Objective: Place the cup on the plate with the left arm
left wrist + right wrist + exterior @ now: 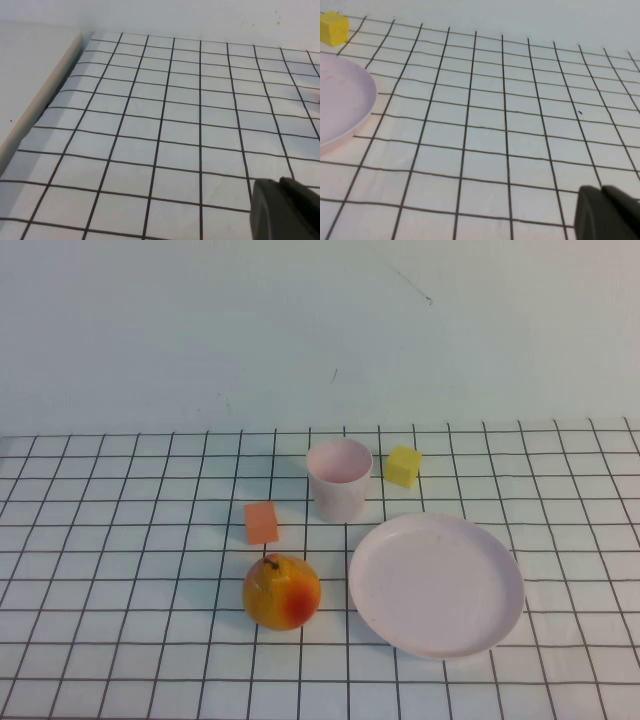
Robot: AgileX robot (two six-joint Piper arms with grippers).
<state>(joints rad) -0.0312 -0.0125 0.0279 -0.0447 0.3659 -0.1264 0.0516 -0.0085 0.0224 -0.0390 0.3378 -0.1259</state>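
Note:
The pale pink cup [339,479] stands upright and empty on the gridded table, just behind the left rim of the round pale pink plate [436,585], which is empty. Part of the plate also shows in the right wrist view [340,100]. Neither arm shows in the high view. My left gripper [279,181] shows only in its wrist view, with its fingers together, empty, over bare grid; the cup is out of that view. My right gripper [601,189] is also shut and empty, off to the plate's side.
A yellow-and-red pear [282,591] lies left of the plate. An orange block [261,522] lies left of the cup. A yellow cube [403,465] sits right of the cup and shows in the right wrist view [333,28]. A white ledge [35,85] borders the grid.

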